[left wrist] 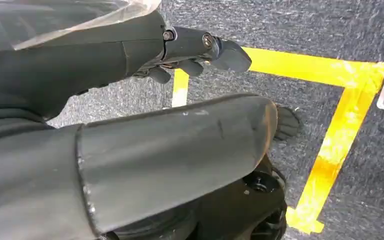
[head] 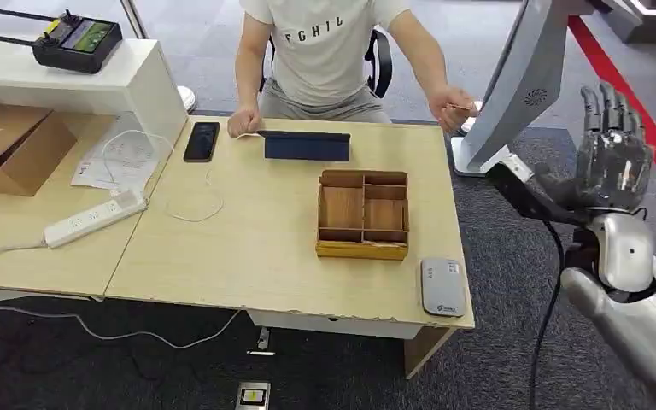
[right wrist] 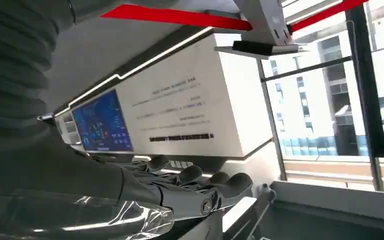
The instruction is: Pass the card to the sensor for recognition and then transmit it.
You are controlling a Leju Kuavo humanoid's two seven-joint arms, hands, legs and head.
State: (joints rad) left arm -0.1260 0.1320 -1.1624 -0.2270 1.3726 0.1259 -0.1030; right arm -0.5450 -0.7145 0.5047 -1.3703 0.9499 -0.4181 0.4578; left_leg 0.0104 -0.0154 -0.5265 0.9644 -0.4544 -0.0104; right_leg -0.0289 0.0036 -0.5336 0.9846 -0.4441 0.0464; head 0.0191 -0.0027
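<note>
Now, head view, right hand: the right hand is up at 3 o'clock of the scene, off the table edge, fingers straight and apart, holding nothing.
Head view, card: no card shows plainly. The person's hand at 1 o'clock may pinch something thin and pale, too small to tell.
Head view, sensor: the grey reader lies flat at the table's 5 o'clock corner, at 5 o'clock from the wooden box and apart from it.
Head view, count: one reader, one wooden box, one phone, one dark flat panel, one power strip, one person.
Left wrist view, left hand: the left hand hangs over grey carpet with yellow tape. Nothing shows in it, and I cannot tell whether the fingers are spread or curled.
Right wrist view, right hand: fingers reach out, lightly bent, bare of any load, with a blue screen beyond.
Handling, judged: a card should be light, stiff, thin and slick. Best pinched on one short edge, flat faces between thumb and finger, leaving most of it free to lay over the reader.
</note>
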